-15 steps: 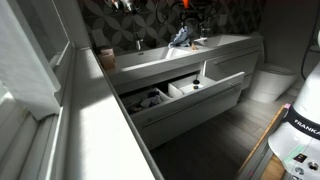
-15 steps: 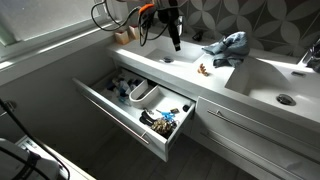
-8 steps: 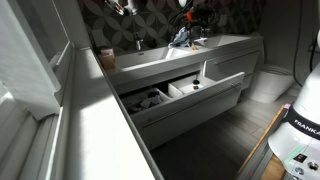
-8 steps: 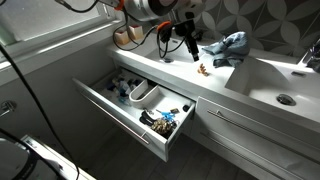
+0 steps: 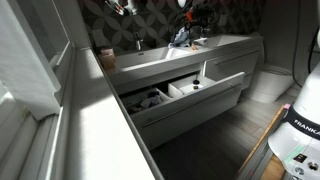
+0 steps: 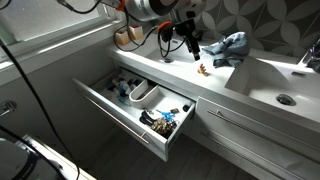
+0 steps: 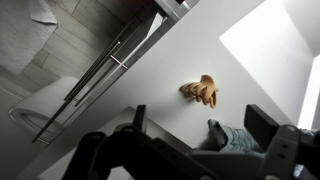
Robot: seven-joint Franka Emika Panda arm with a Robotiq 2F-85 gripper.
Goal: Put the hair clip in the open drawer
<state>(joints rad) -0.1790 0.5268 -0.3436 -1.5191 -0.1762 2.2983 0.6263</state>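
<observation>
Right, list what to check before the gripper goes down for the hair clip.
1. Hair clip in sight, lying free on the countertop: ok.
2. Gripper empty, fingers apart in the wrist view: ok.
3. Gripper centred over the clip: ok.
4. Blue-grey cloth apart from the clip: ok.
5. Drawer open: ok.
6. Free compartment for the clip: ok.
</observation>
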